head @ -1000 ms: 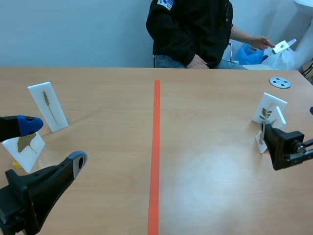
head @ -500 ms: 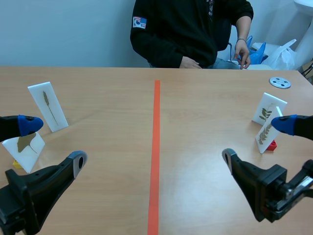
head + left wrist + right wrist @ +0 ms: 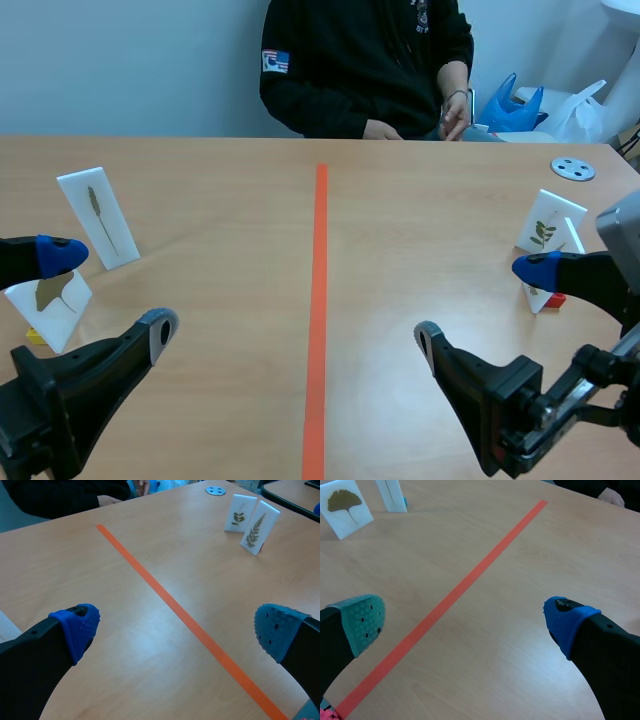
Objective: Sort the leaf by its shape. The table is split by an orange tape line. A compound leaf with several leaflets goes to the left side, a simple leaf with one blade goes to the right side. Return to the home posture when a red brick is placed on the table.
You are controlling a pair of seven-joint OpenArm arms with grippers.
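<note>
We hold left gripper (image 3: 109, 292) and right gripper (image 3: 482, 304) wide, empty; ginkgo card (image 3: 50, 300) and slim-leaf card (image 3: 98, 217) at nine o'clock of the tape line (image 3: 318, 300), fern card (image 3: 255, 527) and sprig card (image 3: 548, 222) at three, seem light, stiff, tippy: pinch side edges.

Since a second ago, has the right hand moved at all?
Yes. The right hand has swung away from the leaf cards near the table's right edge, toward the orange tape line, and now stands open.
</note>
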